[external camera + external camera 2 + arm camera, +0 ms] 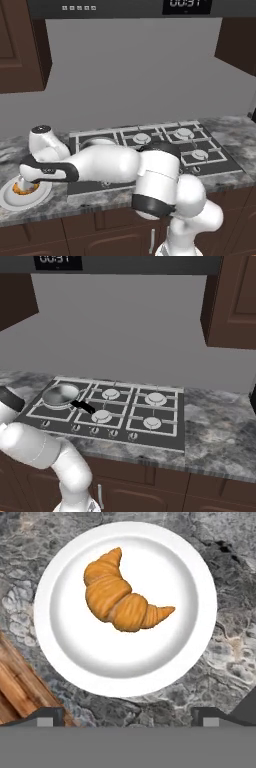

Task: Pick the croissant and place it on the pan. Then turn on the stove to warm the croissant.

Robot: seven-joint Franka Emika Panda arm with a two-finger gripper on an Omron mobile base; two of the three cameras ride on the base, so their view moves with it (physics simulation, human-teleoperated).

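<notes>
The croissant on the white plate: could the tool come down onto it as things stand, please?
Probably yes. In the hand view the croissant lies alone on the plate, nothing over it, and the open tool is above it with its fingertips spread wide.

You are looking at a home kitchen: a gas stove [107, 406] is set in a grey marbled counter [215, 421], with dark wooden cabinets [235, 301] above and below, and a clock display [186, 4] overhead.
</notes>
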